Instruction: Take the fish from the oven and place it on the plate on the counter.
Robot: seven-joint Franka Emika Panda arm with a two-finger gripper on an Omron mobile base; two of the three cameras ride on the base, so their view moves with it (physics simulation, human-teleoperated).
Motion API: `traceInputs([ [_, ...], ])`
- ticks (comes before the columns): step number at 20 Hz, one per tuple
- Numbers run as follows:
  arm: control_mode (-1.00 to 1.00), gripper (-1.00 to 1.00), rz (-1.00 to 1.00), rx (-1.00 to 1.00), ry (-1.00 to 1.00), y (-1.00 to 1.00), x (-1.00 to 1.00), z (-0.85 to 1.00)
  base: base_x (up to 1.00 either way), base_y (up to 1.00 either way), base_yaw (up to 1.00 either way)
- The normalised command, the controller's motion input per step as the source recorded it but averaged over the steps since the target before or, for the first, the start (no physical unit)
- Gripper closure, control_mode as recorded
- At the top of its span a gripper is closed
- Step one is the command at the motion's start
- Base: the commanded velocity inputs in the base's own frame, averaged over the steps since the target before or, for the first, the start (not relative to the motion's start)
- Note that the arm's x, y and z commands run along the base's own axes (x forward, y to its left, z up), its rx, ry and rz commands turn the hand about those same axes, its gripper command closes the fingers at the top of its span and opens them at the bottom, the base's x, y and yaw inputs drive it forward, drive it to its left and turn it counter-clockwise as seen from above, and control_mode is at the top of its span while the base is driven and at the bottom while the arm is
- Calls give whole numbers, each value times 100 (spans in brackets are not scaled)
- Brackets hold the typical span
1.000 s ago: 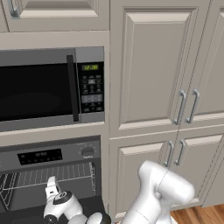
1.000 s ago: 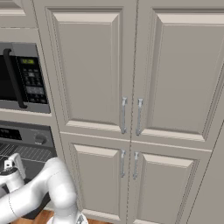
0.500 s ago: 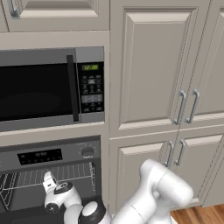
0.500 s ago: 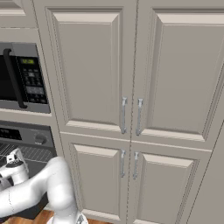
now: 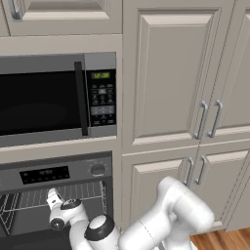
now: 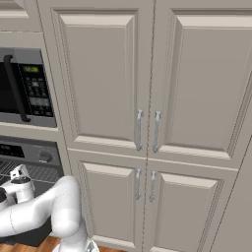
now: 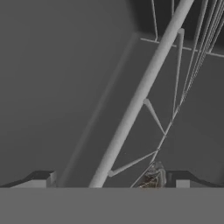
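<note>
While your gripper [image 7: 109, 177] sits inside the oven [image 5: 58, 176] with fingers spread beside a rack bar [image 7: 140, 94], the fish [image 7: 152, 178] peeks just by one fingertip, so you're reaching; next, center and close.

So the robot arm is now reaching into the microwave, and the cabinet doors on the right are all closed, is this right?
Not quite. The arm reaches into the oven below the microwave, whose door is shut. The left base view shows the claw's end at the oven's wire rack. The cabinet doors are closed, as you say.
</note>
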Motion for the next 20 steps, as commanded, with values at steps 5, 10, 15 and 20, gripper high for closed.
traceInputs([
  [5, -100, -100, -1, 0, -14, 0, 0, -85, 0, 0, 0],
  [10, -100, -100, -10, 0, -14, 0, 0, -99, 0, 0, 0],
  [15, -100, -100, -16, 3, -14, 0, 0, -100, 0, 0, 0],
  [20, -100, -100, -17, 11, -17, 0, 0, -100, 0, 0, 0],
])
